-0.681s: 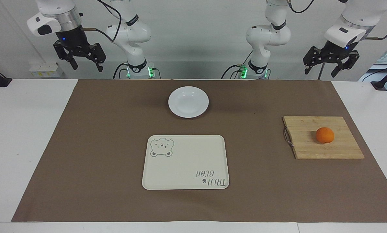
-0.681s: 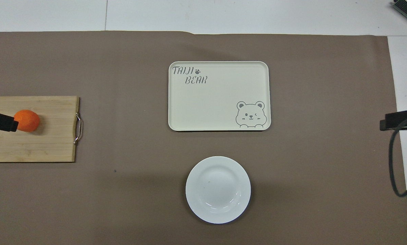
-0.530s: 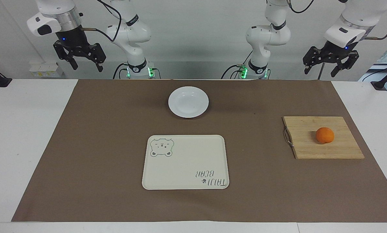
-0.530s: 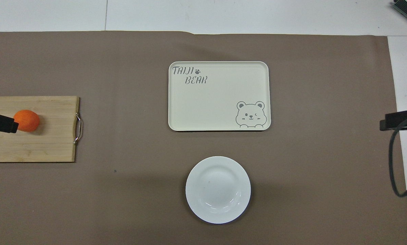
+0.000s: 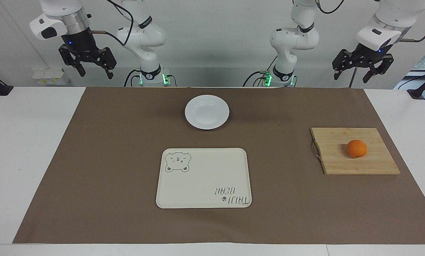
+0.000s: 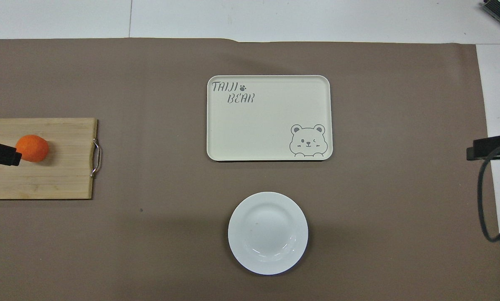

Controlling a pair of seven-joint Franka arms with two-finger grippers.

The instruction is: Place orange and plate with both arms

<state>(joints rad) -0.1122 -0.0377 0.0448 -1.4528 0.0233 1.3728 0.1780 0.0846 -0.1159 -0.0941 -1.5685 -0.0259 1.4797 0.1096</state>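
The orange [image 5: 356,148] [image 6: 32,148] rests on a wooden cutting board [image 5: 340,165] [image 6: 61,179] toward the left arm's end of the table. The white plate [image 5: 207,112] [image 6: 267,233] lies on the brown mat midway between the arms, nearer to the robots than the cream tray. My left gripper [image 5: 351,77] hangs open and empty, high over the table's robot-side edge. One of its fingers [image 6: 1,153] overlaps the orange's edge in the overhead view without touching it. My right gripper [image 5: 95,74] hangs open and empty, high at the right arm's end.
A cream tray with a bear drawing [image 5: 203,177] [image 6: 269,118] lies on the mat, farther from the robots than the plate. The board has a metal handle [image 5: 315,150] on its tray-facing side. A brown mat [image 5: 109,160] covers most of the white table.
My left gripper has barely moved, and its finger in the overhead view still overlaps the orange's edge. The right gripper has not moved.
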